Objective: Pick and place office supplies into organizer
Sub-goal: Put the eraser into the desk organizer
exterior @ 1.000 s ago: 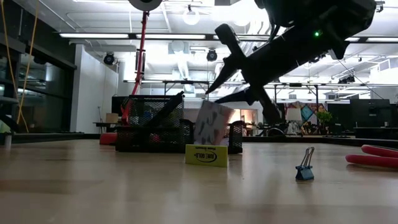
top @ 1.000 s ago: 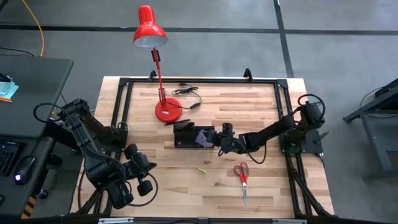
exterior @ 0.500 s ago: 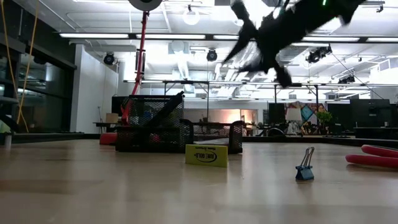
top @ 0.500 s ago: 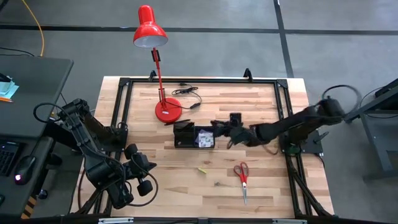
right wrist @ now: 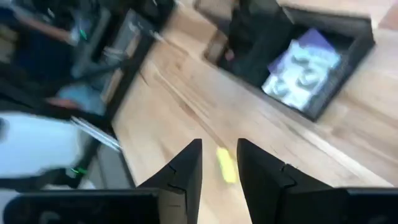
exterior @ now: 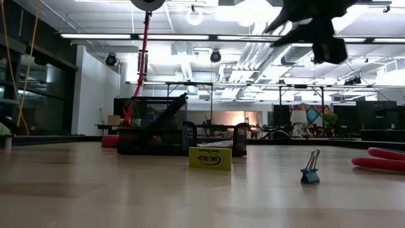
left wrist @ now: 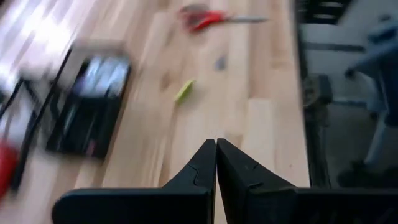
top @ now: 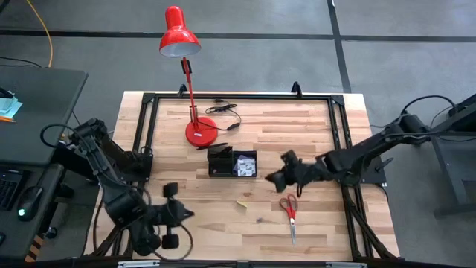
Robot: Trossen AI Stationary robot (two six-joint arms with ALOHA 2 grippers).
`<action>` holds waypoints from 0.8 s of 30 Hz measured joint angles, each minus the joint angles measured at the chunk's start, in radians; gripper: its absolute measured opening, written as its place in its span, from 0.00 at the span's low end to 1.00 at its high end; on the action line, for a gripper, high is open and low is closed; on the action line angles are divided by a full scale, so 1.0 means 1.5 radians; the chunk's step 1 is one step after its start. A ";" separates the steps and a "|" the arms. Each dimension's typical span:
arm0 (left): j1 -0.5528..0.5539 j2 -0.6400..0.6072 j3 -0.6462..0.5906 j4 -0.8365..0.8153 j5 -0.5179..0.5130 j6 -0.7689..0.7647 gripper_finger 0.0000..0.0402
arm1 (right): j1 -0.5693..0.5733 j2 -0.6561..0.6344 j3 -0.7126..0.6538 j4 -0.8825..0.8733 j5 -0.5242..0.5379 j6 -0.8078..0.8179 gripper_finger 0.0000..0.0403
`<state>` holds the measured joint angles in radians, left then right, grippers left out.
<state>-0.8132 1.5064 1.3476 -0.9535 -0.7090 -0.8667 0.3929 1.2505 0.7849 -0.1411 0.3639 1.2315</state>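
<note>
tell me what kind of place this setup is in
Probably a robotics lab or open workshop: a wooden table in a black frame on a bare grey floor, with ceiling strip lights and exposed ducts beyond it.

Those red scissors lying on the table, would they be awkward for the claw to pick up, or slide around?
The red scissors lie flat on the smooth wooden table, so they would probably slide if nudged, not roll. They look rigid, with thin blades lying low against the wood, so the bulkier handles seem the easier place to grip.
</note>
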 joint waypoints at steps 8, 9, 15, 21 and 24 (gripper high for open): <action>0.165 0.040 -0.001 0.121 0.167 0.310 0.11 | 0.085 0.127 0.000 0.135 -0.027 -0.088 0.27; 0.188 0.051 0.000 0.139 0.187 0.340 0.15 | 0.089 0.138 0.000 0.145 -0.027 -0.093 0.29; 0.266 0.146 -0.001 0.244 0.287 0.525 0.39 | 0.104 0.149 0.000 0.138 0.009 -0.117 0.39; 0.304 0.239 -0.001 0.307 0.331 0.611 0.48 | 0.149 0.100 0.000 0.070 0.093 -0.117 0.38; 0.327 0.267 -0.002 0.324 0.374 0.612 0.45 | 0.173 0.070 0.001 0.037 0.137 -0.103 0.35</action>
<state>-0.3220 1.9071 1.3449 -0.4677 -0.1476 0.0514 0.6521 1.3558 0.7859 -0.0863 0.5688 1.0770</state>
